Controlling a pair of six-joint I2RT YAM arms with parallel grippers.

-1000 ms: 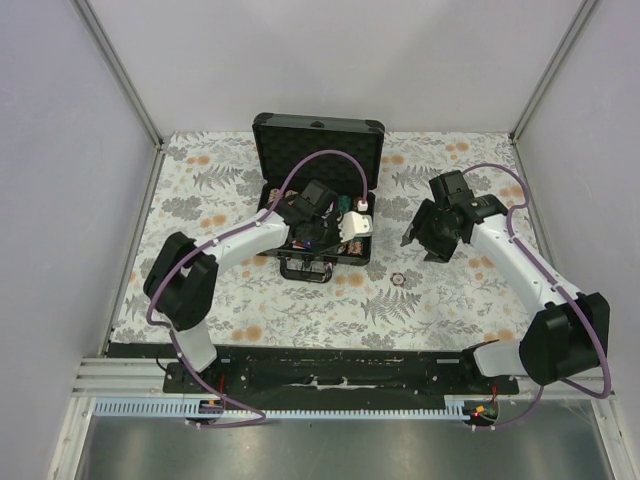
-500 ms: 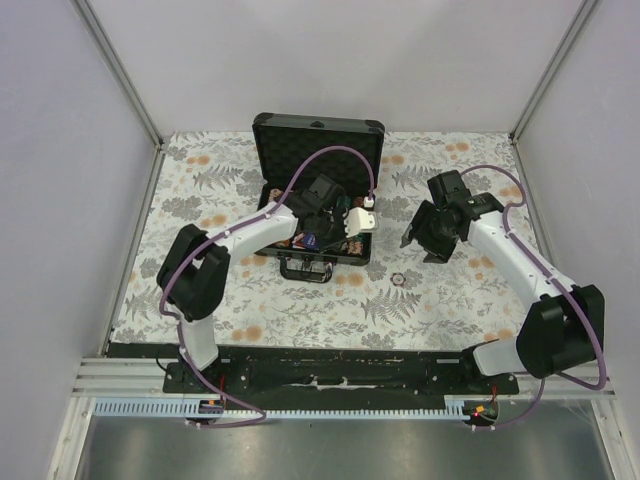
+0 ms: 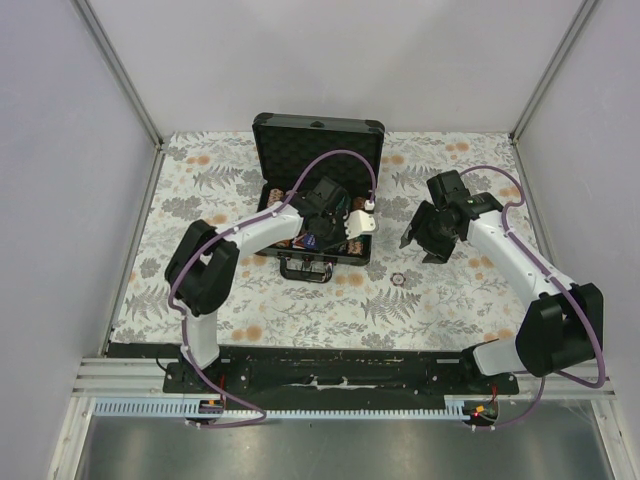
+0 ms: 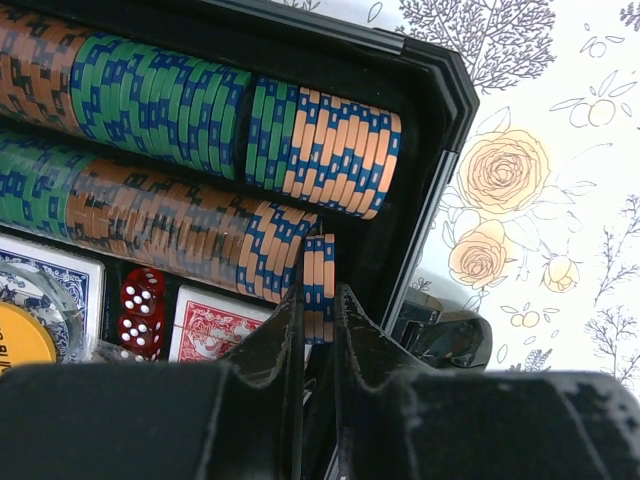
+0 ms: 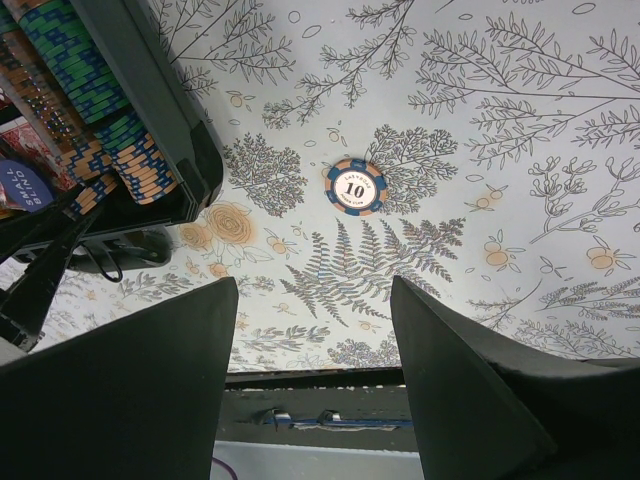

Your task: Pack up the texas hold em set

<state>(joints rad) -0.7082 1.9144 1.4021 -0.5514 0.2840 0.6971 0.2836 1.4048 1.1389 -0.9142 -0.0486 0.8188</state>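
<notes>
The black case (image 3: 318, 145) lies open at the back centre, lid up. Rows of green and orange-and-blue striped chips (image 4: 200, 110) fill its slots. My left gripper (image 3: 320, 238) is inside the case's right end. In the left wrist view it (image 4: 318, 300) is shut on a few orange-and-blue chips (image 4: 319, 270), held on edge at the right end of the nearer chip row. A red deck (image 4: 215, 325), a blue deck (image 4: 55, 270) and red dice (image 4: 142, 305) lie below. My right gripper (image 3: 428, 238) is open and empty above the table. One loose chip marked 10 (image 5: 354, 186) lies ahead of it.
The loose chip also shows on the floral cloth (image 3: 399, 278), in front of the case's right corner. The case handle (image 4: 445, 335) sticks out toward the arms. A yellow round button (image 4: 15, 340) sits by the blue deck. Walls enclose the table on three sides.
My left arm has swung its elbow right and its gripper has moved a little deeper over the case's right end. The right arm has barely moved.
</notes>
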